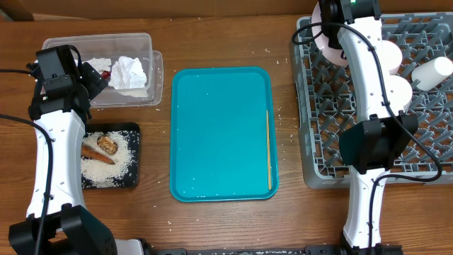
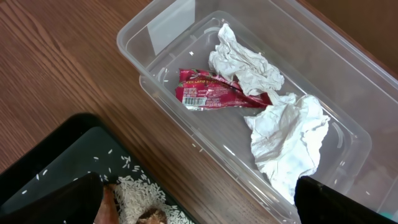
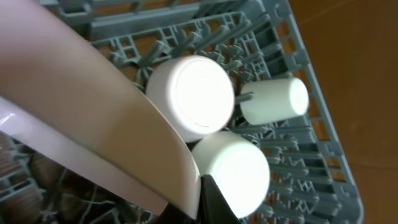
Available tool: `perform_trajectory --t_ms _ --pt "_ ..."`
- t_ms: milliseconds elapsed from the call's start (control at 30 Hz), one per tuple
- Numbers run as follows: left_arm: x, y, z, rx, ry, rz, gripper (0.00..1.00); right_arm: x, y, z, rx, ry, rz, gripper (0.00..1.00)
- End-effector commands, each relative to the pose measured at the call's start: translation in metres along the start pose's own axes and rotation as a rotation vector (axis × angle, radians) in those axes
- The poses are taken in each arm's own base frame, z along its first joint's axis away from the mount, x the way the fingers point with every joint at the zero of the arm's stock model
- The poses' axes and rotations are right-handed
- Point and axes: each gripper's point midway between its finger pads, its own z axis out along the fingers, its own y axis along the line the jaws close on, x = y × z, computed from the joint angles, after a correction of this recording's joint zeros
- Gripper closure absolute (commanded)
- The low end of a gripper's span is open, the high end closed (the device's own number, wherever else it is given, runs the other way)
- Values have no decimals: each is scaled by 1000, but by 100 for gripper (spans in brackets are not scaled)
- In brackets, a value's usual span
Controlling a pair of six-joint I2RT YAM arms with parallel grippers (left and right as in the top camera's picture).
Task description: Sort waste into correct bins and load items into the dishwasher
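My right gripper [image 3: 202, 208] is shut on a pink plate [image 3: 93, 112] and holds it tilted over the far left corner of the grey dishwasher rack [image 1: 425, 142]; the plate also shows in the overhead view [image 1: 327, 41]. Two white cups [image 3: 199, 96] stand upside down and a third lies on its side in the rack beside the plate. My left gripper [image 2: 199, 205] is open and empty, above the edge between the clear bin [image 2: 155, 31] and the black tray [image 2: 56, 162]. The bin holds a red wrapper [image 2: 217, 96] and crumpled tissues [image 2: 286, 137]. The black tray holds rice and food scraps [image 1: 106, 144].
A teal tray [image 1: 219, 134] lies in the middle of the table with a wooden chopstick [image 1: 268, 149] along its right side. Rice grains are scattered on the wood around it.
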Motion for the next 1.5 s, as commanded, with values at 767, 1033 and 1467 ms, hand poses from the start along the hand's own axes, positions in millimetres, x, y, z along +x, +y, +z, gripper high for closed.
perform_trajectory --t_ms 767,1033,1467 --pt "0 -1 2 0 2 -16 0 -23 -69 8 134 -70 237 96" --pt "-1 -1 2 0 2 -16 0 -19 -60 14 67 -33 241 96" --pt "-1 -1 2 0 2 -16 0 -13 -50 15 29 -3 223 96"
